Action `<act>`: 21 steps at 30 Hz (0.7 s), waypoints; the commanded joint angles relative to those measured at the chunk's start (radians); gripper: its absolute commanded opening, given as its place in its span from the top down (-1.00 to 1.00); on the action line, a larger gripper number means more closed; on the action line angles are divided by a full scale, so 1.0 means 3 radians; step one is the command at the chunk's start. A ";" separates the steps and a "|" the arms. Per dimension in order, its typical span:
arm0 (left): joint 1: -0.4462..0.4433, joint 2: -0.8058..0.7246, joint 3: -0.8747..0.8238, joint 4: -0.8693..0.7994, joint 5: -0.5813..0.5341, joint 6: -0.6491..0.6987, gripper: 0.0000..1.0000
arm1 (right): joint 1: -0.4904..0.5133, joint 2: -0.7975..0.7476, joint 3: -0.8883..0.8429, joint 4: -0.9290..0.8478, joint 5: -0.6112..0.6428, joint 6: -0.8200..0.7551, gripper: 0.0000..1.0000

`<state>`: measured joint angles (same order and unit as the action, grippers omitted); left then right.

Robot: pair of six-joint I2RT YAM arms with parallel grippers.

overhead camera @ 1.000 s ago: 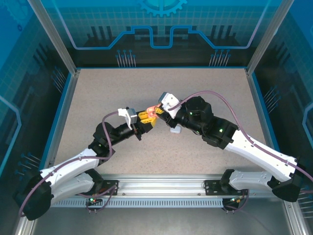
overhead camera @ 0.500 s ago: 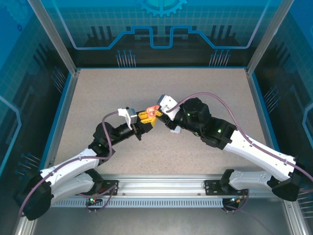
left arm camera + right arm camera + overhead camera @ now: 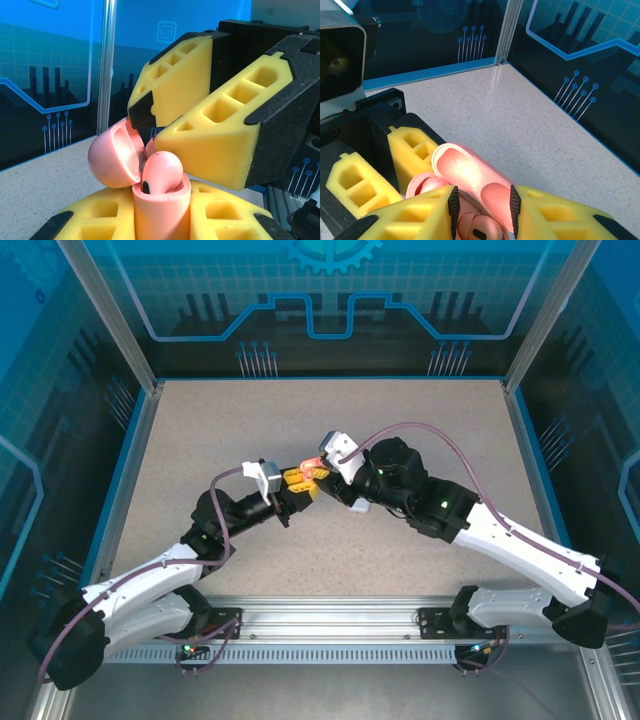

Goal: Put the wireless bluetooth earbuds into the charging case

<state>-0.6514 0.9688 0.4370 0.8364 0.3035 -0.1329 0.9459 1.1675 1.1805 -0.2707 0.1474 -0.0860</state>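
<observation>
Left fingers (image 3: 100, 220): closed on the pink charging case (image 3: 160, 212), which stands upright between them with its lid (image 3: 112, 157) hinged open.
Right fingers (image 3: 410, 220): flank a pink earbud (image 3: 162, 172) sitting in the case mouth; whether they grip it cannot be told.
Step, as judged: seating this earbud.
Next move calls for release and a straight withdrawal clear of the lid.
Table (image 3: 520, 115): below.

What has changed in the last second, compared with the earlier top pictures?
The right gripper moved slightly left, closer to the pink charging case. Nothing was visibly taken or released. The left gripper stayed put, shut on the open case, with a pink earbud sitting in it.
</observation>
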 commanded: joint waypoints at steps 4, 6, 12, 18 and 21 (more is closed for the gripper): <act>-0.0027 0.0018 0.0084 0.0276 -0.0012 -0.0033 1.00 | -0.0118 0.0085 0.0235 -0.0225 -0.0371 0.0404 0.19; -0.0027 0.0032 0.0078 0.0313 -0.0017 -0.0040 1.00 | -0.0150 0.0081 0.0266 -0.0228 -0.0440 0.0476 0.11; -0.0027 0.0041 0.0072 0.0321 -0.0017 -0.0024 1.00 | -0.0231 0.0017 0.0415 -0.0325 -0.0436 0.0608 0.00; -0.0026 0.0067 0.0073 0.0346 -0.0015 -0.0030 1.00 | -0.0353 -0.0142 0.0432 -0.0325 -0.0613 0.0808 -0.34; -0.0027 0.0071 0.0077 0.0368 -0.0005 -0.0039 1.00 | -0.0457 -0.0223 0.0386 -0.0370 -0.0648 0.0922 -0.53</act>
<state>-0.6514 0.9886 0.4370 0.8848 0.3000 -0.1329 0.8368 1.1370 1.2758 -0.3611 -0.0132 0.1436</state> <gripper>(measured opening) 0.221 0.751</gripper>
